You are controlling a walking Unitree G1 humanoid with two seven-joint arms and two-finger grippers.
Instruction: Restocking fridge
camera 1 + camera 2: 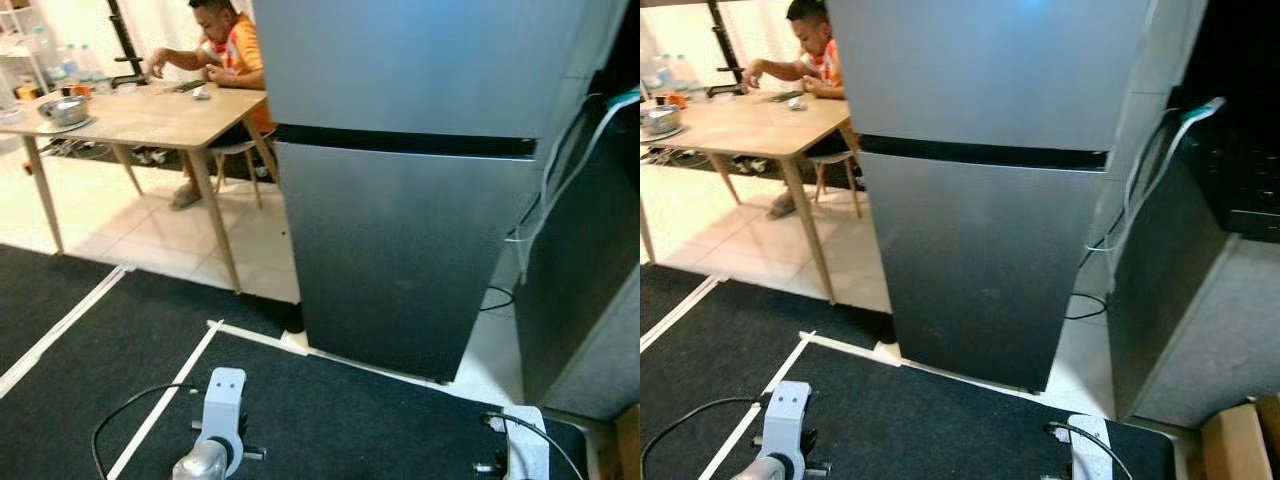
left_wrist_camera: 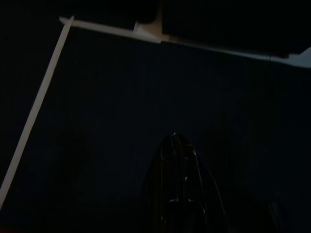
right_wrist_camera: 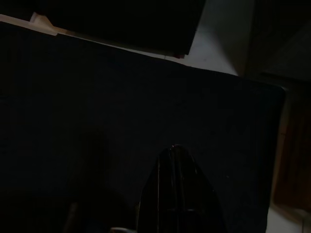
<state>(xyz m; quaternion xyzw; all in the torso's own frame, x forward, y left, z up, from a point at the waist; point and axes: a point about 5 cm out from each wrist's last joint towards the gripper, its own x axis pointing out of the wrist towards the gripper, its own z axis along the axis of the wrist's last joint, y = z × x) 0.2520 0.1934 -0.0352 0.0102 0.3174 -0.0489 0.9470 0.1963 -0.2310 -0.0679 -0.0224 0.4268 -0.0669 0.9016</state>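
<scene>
While both arms hang low over the dark carpet (image 1: 330, 420), the fridge (image 1: 410, 200) stands straight ahead of the robot with both doors closed, the upper door and the lower door parted by a dark horizontal seam (image 1: 405, 142). Its foot rests on pale floor tiles just past the carpet's far edge, where a strip of white tape (image 1: 260, 338) runs along the border. Another tape line (image 1: 160, 405) runs across the carpet toward the robot on its left side.

At the left wrist, the left end effector (image 2: 177, 141) points down at the carpet, and its two black fingers appear pressed together, clenched on nothing. Seen from the right wrist, the right end effector (image 3: 176, 148) shows likewise above the carpet, fingers appearing drawn together and holding nothing. Both wrist views are very dark.

Left of the fridge stands a wooden worktop (image 1: 150, 118) on the tiled floor. A metal bowl (image 1: 63, 108) sits near its left end, and a person in an orange shirt (image 1: 235, 55) sits at its far edge, hands over the surface. To the right of the fridge stands a dark cabinet (image 1: 585, 290), with a white cable (image 1: 560, 180) hanging between them and a cardboard box (image 1: 1240, 440) at the carpet's right corner.
</scene>
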